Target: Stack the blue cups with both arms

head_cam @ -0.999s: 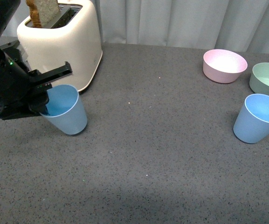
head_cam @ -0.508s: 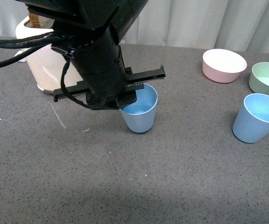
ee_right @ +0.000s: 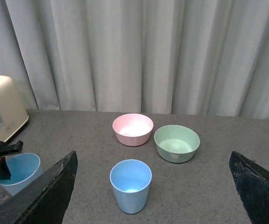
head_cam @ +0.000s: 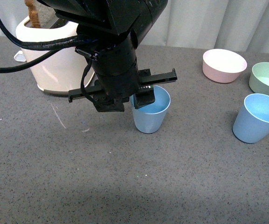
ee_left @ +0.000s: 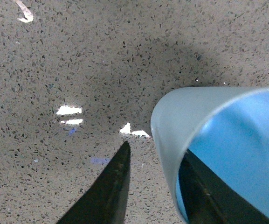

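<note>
Cup [head_cam: 148, 123] shifted right, rim in L end effector [head_cam: 135, 100].

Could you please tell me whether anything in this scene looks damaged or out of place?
Only pale scuff marks on the grey table in front of the toaster; they look like scratches. Nothing is spilled or tipped.

We are viewing a dark grey speckled desk [head_cam: 204, 186] that is filling the foreground. We are seeing a pale pleated curtain [ee_right: 171, 51] hanging straight behind its far edge. Light is glinting off the desk in small bright patches [ee_left: 69, 110].
</note>
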